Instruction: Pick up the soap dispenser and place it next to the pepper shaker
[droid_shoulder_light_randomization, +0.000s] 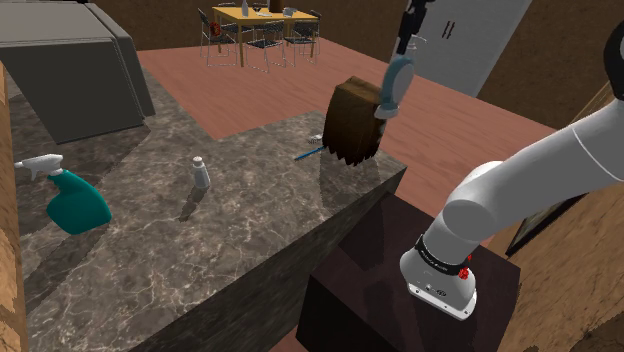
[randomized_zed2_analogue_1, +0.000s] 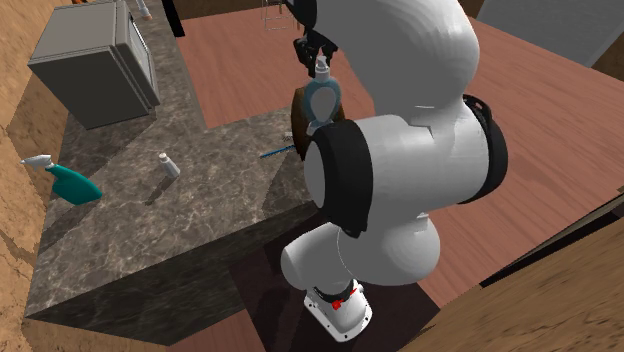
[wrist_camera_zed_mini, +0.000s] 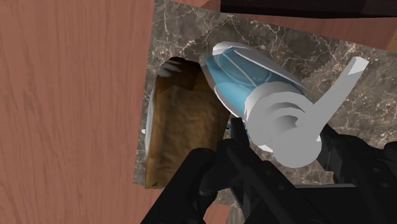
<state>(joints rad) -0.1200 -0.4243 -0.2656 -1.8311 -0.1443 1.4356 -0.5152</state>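
Blue-tinted soap dispenser (droid_shoulder_light_randomization: 391, 90) hangs in the air above the brown block (droid_shoulder_light_randomization: 352, 122) at the corner of the worktop (droid_shoulder_light_randomization: 250, 230), and my gripper (droid_shoulder_light_randomization: 404, 48) is clamped on its pump end. I judge that height is there so the bottle clears the block on the way across. The pepper shaker (droid_shoulder_light_randomization: 201, 173) stands well apart, toward the teal spray bottle (droid_shoulder_light_randomization: 78, 203), with bare marble beside it for the set-down.

You have brown block (droid_shoulder_light_randomization: 352, 122) just below pincer (droid_shoulder_light_randomization: 408, 45), on marble counter (droid_shoulder_light_randomization: 250, 230) corner. Blue-handled utensil (droid_shoulder_light_randomization: 308, 152) just beside block. Teal spray bottle (droid_shoulder_light_randomization: 75, 200) well apart from pincer, across counter. Grey box (droid_shoulder_light_randomization: 70, 75), dining table (droid_shoulder_light_randomization: 255, 14) farther off.
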